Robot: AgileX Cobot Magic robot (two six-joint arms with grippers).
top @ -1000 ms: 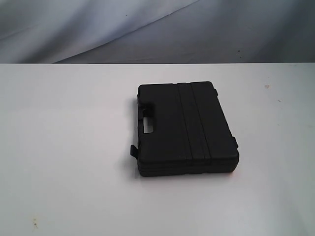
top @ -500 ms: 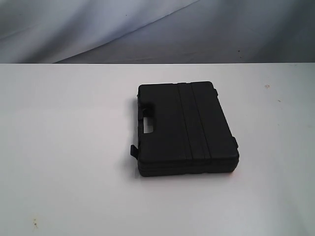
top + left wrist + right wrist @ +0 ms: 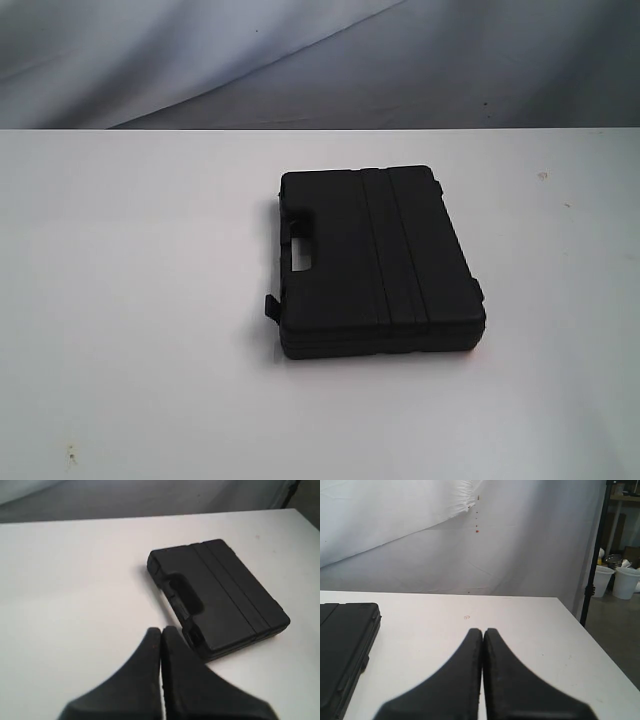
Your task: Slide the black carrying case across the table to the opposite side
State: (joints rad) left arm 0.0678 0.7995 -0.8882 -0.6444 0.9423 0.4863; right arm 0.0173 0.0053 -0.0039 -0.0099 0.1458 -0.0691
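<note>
The black carrying case lies flat and closed on the white table, a little right of the middle, its handle side facing left. Neither arm shows in the exterior view. In the left wrist view the case lies just beyond my left gripper, which is shut with nothing between its fingers and hangs apart from the case. In the right wrist view only the case's edge shows off to one side. My right gripper is shut and empty above bare table.
A grey-white cloth backdrop hangs behind the table's far edge. The right wrist view shows the table's side edge, with a black stand pole and white buckets on the floor beyond it.
</note>
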